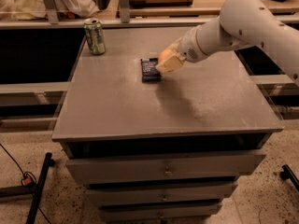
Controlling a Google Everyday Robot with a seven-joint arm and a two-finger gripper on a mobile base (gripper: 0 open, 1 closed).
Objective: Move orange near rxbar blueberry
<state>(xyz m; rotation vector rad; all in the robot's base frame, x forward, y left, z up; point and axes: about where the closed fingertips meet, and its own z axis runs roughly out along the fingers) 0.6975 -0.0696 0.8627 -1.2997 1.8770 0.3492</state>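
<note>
My gripper [167, 61] reaches in from the right on a white arm and is shut on the orange [165, 56], a small round orange fruit half hidden between the pale fingers. It holds the orange just above the grey tabletop, at the right edge of the rxbar blueberry [150, 69]. The bar is a flat dark navy wrapper lying in the middle of the far half of the table.
A green drink can [95, 36] stands at the table's [140, 111] far left corner. Behind the table runs a shelf rail with cloth and a board. Drawers sit below the front edge. A dark stand leg is on the floor at the left.
</note>
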